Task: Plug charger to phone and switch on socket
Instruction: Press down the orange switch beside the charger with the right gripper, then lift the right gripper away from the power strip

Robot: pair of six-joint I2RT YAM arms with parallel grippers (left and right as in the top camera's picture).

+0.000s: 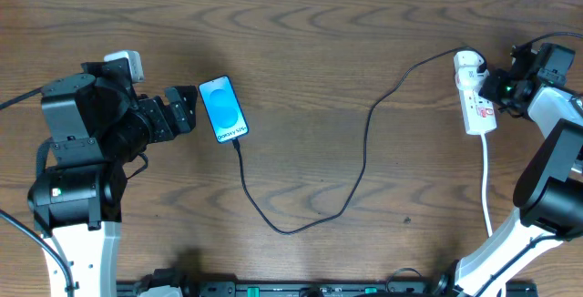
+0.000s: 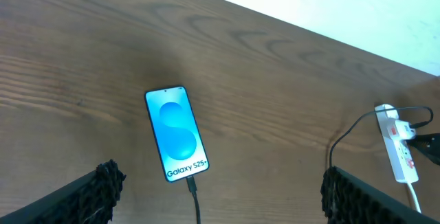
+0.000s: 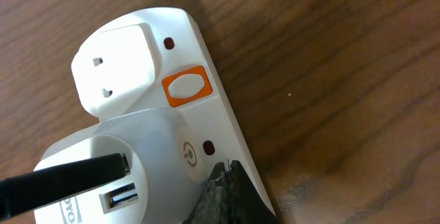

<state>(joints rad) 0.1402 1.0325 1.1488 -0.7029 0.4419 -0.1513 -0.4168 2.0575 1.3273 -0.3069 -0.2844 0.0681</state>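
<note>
Left end effector point(image 1: 189, 110) is what I check first: it sits released, its two dark fingers point(image 2: 102, 184) spread wide apart with nothing between them. Beyond its fingertips the phone point(image 1: 223, 108) lies flat on the brown wooden tabletop point(image 1: 346, 24), screen up and lit blue, well below the tips and not touching them. On the left wrist feed the phone sits between the two fingers and further out from them, with its "Galaxy S25+" end turned back toward the end effector.

At that near end the charger point(image 1: 364, 142) meets the phone's bottom edge with its small black plug tip point(image 2: 191, 183). From there the thin black cable runs away from the left end effector, dips in a loop, then climbs across the tabletop toward the right arm.

It ends at the socket point(image 1: 475, 92), which lies directly beside the right end effector point(image 1: 497, 89), on its inner side. The right wrist feed shows the socket from close up: a white plug head point(image 3: 120, 66), an orange rocker switch point(image 3: 184, 88) beside it, and a white adapter point(image 3: 117, 176) with the black cable entering it. One dark fingertip point(image 3: 230, 193) lies over the socket's edge just short of the switch. The right end effector is clenched.
</note>
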